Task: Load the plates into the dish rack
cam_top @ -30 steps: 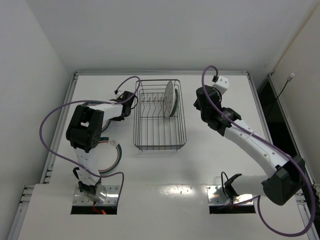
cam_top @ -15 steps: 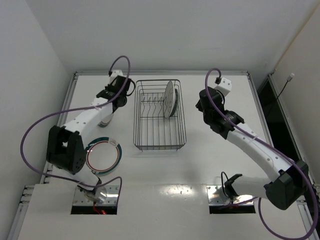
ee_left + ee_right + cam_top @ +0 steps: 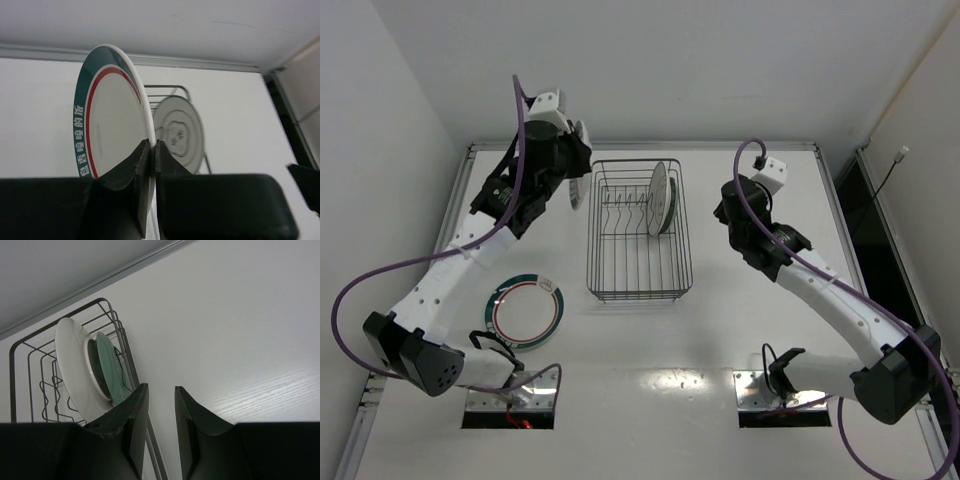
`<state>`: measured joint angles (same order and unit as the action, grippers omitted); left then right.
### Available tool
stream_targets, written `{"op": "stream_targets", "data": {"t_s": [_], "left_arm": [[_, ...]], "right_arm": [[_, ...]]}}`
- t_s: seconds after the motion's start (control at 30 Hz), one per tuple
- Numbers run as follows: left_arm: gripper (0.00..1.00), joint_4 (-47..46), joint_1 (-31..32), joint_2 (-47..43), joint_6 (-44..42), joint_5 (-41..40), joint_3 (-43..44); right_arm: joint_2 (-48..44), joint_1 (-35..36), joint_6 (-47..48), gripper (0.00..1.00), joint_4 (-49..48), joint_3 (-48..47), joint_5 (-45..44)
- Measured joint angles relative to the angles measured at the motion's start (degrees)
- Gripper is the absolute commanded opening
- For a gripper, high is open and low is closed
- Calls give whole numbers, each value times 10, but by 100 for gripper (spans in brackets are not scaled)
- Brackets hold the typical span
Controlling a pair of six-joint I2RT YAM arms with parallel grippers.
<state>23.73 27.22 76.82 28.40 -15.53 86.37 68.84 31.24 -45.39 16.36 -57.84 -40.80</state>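
Note:
My left gripper is shut on the rim of a white plate with green and red rings, held upright on edge in the air. From above, this held plate and the left gripper are up at the back, left of the dish rack. Two plates stand upright in the rack's far right end: a large white one and a smaller blue-green one. Another ringed plate lies flat on the table. My right gripper is open and empty, just right of the rack.
The rack's near half holds only bare prongs. A raised rail runs along the table's back edge, and white walls stand close at the left and back. The left arm's purple cable loops over the left side.
The left arm has swung up and toward the back, lifting the ringed plate off the table left of the rack. The right arm has barely shifted.

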Motion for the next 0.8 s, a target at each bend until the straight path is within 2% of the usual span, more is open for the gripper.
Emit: {"op": "stream_targets", "data": {"t_s": [0.2,0.33,0.53,0.8], "left_arm": [[0,-83,17,12,32,145,-18],[0,-141,20,30,66,205,-35],[0,-220,16,49,122,245,-90],[0,-295,11,64,183,249,-152]], "right_arm": [[0,0,0,23,-1,2,-1],[0,0,0,23,0,4,-1],[-1,-3,0,23,-2,7,7],[-1,-12,0,23,-5,19,25]]}}
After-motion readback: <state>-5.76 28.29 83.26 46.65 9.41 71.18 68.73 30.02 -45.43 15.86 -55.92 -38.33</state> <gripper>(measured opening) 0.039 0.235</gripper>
